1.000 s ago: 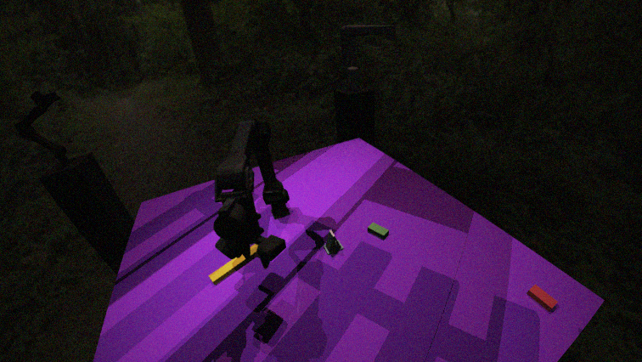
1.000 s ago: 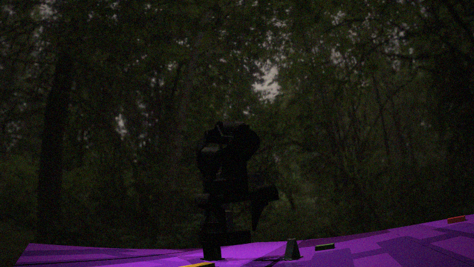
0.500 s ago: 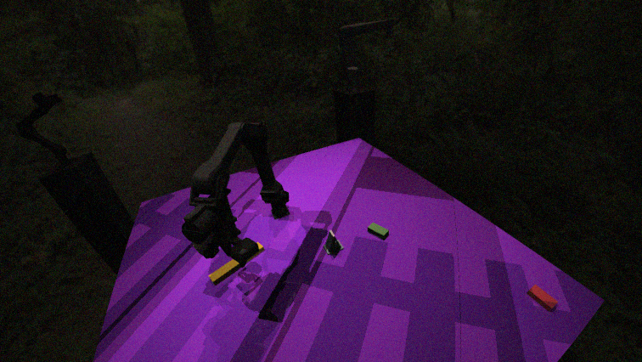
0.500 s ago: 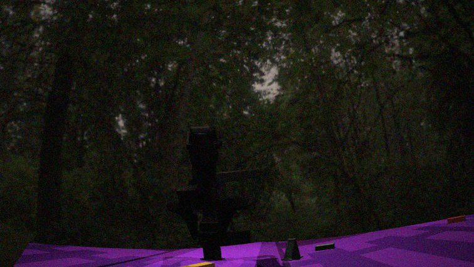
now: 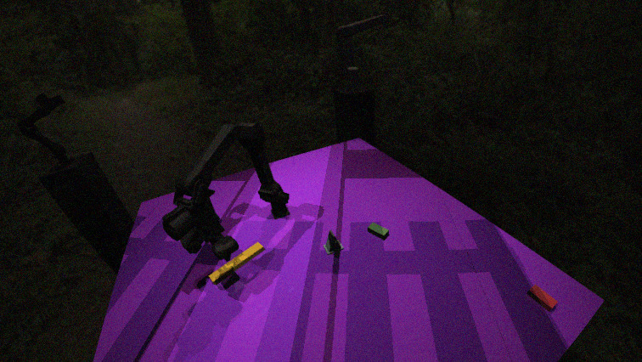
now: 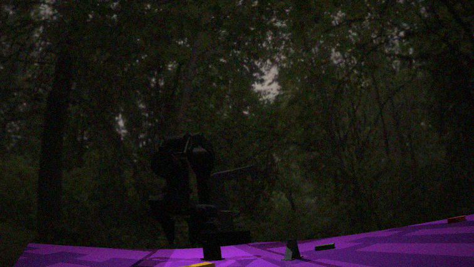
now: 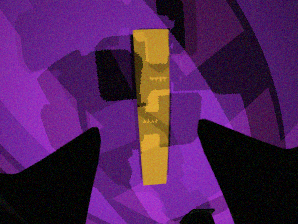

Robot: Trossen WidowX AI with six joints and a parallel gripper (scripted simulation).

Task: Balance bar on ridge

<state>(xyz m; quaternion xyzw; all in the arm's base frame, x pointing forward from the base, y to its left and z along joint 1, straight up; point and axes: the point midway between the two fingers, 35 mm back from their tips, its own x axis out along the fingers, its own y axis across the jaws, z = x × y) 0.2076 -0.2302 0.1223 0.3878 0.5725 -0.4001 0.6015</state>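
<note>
The yellow bar (image 5: 236,263) (image 6: 202,264) (image 7: 154,165) lies flat on the purple-lit table, left of the ridge in the top view. The ridge (image 5: 332,244) (image 6: 291,251) is a small dark grey-green wedge with a narrow top, standing upright with nothing on it. My gripper (image 6: 182,243) (image 7: 149,130) is open and empty above the bar. In the wrist view its black fingers stand one on each side, with the bar running lengthwise between them and a gap at both sides. The fingertips are hard to make out in the top view.
A green block (image 5: 378,230) (image 6: 324,246) lies right of the ridge. A red block (image 5: 542,297) (image 6: 456,219) lies far right near the table edge. My arm's base (image 5: 279,209) stands behind the bar. Dark pedestals with arm-like shapes stand beyond the table at the left and back.
</note>
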